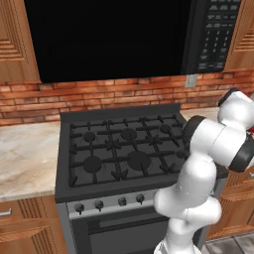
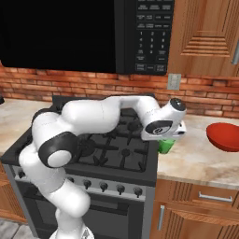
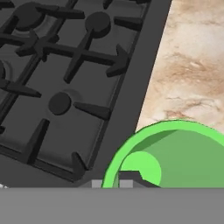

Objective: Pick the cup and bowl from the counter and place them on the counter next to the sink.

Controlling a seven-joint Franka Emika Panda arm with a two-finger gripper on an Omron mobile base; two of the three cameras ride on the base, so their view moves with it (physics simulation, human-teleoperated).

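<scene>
Left base view: white arm (image 1: 208, 149) bends right of the black gas stove (image 1: 121, 149), over the beige desk (image 1: 27, 154).
Right base view: hand (image 2: 167, 140) closed on the green cup (image 2: 165, 145), just right of the stove; red bowl (image 2: 225, 136) farther right on the desk.
Hand view: cup rim pinched beside the stove's edge.

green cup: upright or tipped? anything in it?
Upright and empty. In the hand view the green cup opens toward the camera, its bare green bottom showing. In the right base view it hangs above the counter in the gripper.
</scene>
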